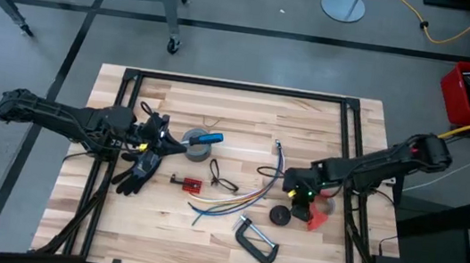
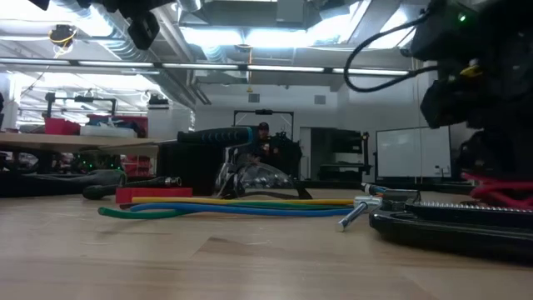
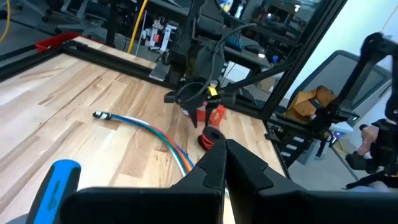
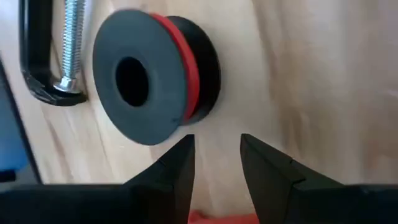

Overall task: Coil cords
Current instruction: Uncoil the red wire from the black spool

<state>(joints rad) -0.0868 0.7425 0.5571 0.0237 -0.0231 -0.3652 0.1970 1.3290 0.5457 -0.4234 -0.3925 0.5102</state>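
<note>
Nearest the front edge of the desk [image 1: 159, 239], a black C-clamp [image 1: 256, 241] lies flat, right of centre. Just beyond it sits the small spool [image 1: 279, 215], a black reel with a red band of cord around it, resting on its side; in my right wrist view it [image 4: 155, 74] fills the frame with the clamp's screw beside it. My right claw [image 1: 300, 200] hangs just right of and above that spool, fingers [image 4: 174, 168] parted and holding nothing, tips pointing at the bare wood beside the reel. A red piece [image 1: 318, 219] lies under my right arm; I cannot tell what it is.

Left of the spool, mid-desk, the coloured cord bundle [image 1: 236, 199] of yellow, blue, green and purple strands runs loose and uncoiled, fanned at its near-left end and curving far-right to a small connector [image 1: 277, 144]. A pair of black-framed safety glasses [image 1: 222, 178] lies just left of the bundle, with a small red tool [image 1: 186, 182] beside it.

Left side: black gloves [image 1: 137, 172] lie by the frame rail. My left claw [image 1: 181, 146] is clenched shut, empty, hovering near a grey tape roll [image 1: 196, 147] and a blue handle [image 1: 209, 137].
</note>
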